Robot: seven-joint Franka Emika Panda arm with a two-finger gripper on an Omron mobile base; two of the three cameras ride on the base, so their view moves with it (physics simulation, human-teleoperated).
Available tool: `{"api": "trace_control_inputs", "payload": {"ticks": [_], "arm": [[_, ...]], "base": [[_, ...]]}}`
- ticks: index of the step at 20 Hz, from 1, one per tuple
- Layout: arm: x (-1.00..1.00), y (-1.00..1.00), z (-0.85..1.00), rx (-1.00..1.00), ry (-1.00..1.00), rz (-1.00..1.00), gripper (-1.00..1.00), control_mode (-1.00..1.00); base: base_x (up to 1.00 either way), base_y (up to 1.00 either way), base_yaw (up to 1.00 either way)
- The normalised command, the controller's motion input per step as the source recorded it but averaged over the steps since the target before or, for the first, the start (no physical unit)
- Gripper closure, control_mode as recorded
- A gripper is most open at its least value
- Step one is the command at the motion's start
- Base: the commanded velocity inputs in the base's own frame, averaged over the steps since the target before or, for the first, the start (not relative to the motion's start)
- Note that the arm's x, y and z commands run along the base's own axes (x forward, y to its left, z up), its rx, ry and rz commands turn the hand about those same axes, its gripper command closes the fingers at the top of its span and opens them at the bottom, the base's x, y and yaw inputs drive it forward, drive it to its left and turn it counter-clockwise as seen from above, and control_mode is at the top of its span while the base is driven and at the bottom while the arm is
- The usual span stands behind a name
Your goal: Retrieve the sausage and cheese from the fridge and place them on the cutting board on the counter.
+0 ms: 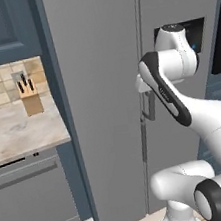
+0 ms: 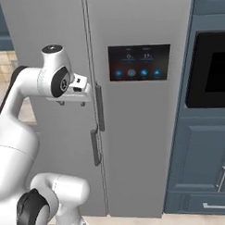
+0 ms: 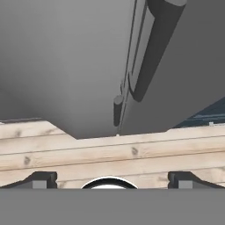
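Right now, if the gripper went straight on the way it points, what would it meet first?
Probably the wooden floor at the foot of the fridge. The gripper, jaws open, points down along the closed doors beside the handles; depth is unclear.

White arm bent forward, hand empty (fingers spread wide).

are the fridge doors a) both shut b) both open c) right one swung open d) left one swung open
a, both doors of the fridge lie flush along the centre seam, their bar handles at staggered heights, no interior showing.
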Motion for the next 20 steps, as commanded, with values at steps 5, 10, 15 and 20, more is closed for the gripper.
{"api": "trace_control_inputs", "payload": {"ticks": [5, 10, 15, 20], "arm": [[0.0, 0.0, 0.0, 0.0, 0.0, 0.0, -1.0, 1.0], [0.0, 0.0, 0.0, 0.0, 0.0, 0.0, -1.0, 1.0], [0.0, 0.0, 0.0, 0.0, 0.0, 0.0, -1.0, 1.0], [0.0, 0.0, 0.0, 0.0, 0.0, 0.0, -1.0, 1.0]], "base": [[0.19, -0.05, 0.02], [0.32, -0.09, 0.02], [0.28, -0.09, 0.0], [0.32, -0.03, 0.0]]}}
